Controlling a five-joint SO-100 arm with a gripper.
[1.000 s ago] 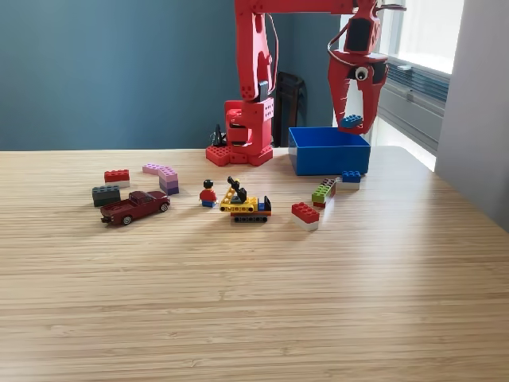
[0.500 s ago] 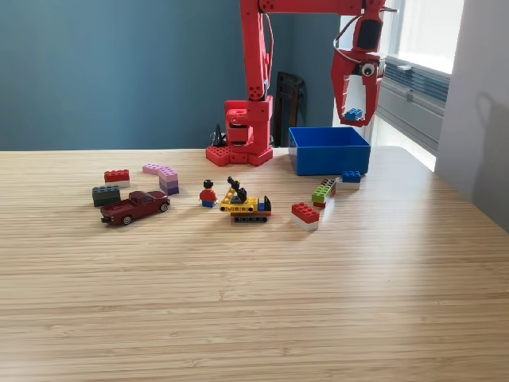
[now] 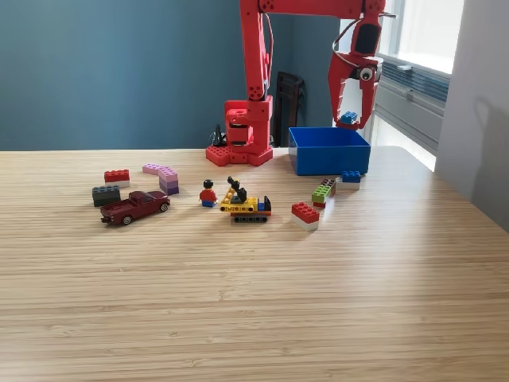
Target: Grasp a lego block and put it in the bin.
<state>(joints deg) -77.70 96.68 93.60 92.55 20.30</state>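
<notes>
1. 1 view only, the exterior view, and its main news is the gripper [image 3: 351, 119]: against the picture from 1 second ago it sits at about the same height, still hanging over the bin's right-hand part.
2. Between its red jaws sits a blue lego block [image 3: 347, 118], pinched near the tips and held clear of the bin's rim; the jaws are clamped on it, as they were in both earlier pictures.
3. Compared with half a second ago the gripper has barely shifted, which I read as the carry being all but over and the arm settling for the drop.
4. The bin is a low blue box, just to the right of the arm's red base [image 3: 238, 139] in this view, and it has not moved across the 3 pictures. Its inside is hidden by the front wall, so I cannot tell what it already holds.
5. My judgement: the task is near its end for this block, and what remains is parting the jaws so the block falls inside the walls.
6. In front of the bin, nothing has changed: a blue-and-white block [image 3: 351, 178] lies just before its right corner, a green stack [image 3: 322, 192] and a red block [image 3: 305, 213] lie a bit nearer the camera.
7. Further left of the bin rest a yellow vehicle [image 3: 245, 205], a minifigure [image 3: 207, 193], a dark red car [image 3: 135, 206] and 3 more bricks, all untouched.
</notes>
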